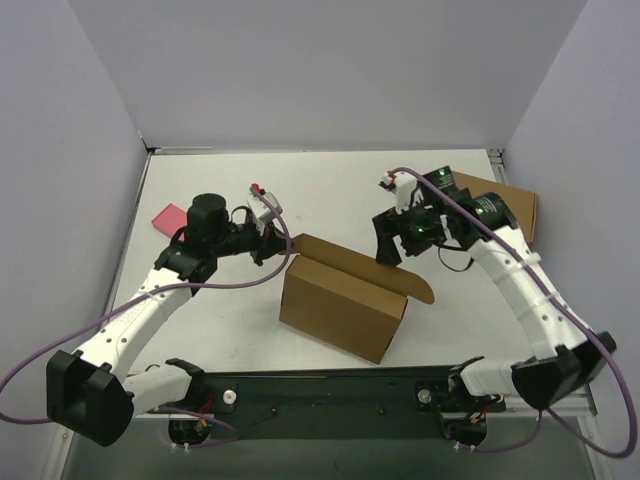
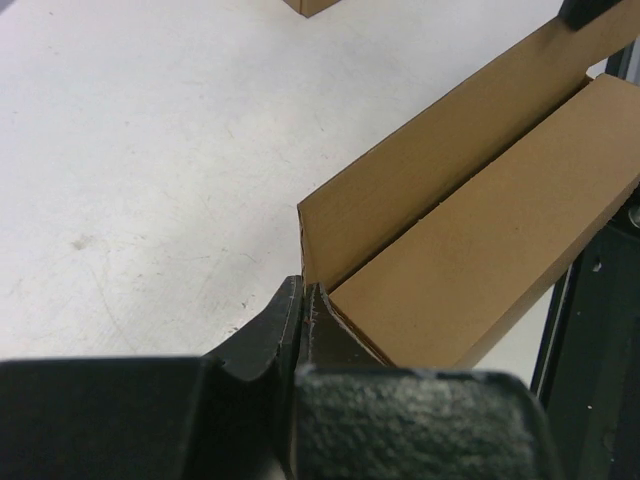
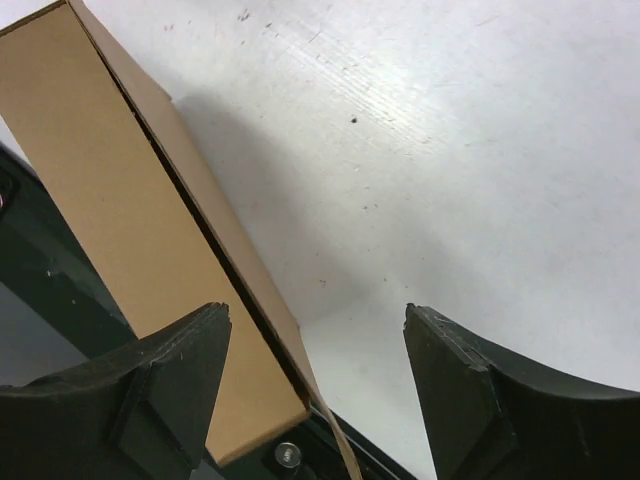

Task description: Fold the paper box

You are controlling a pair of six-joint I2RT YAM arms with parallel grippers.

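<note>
The left claw (image 2: 303, 297) pinches a corner of the plain brown cardboard box (image 2: 500, 250). The right claw (image 3: 318, 325) gapes wide just beside it.

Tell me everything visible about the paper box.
The paper box is plain brown cardboard, formed into an oblong standing on the table between both arms. One rounded flap sticks out at its right end. The shut left hand pinches its left corner; the open right hand does not touch it.
</note>
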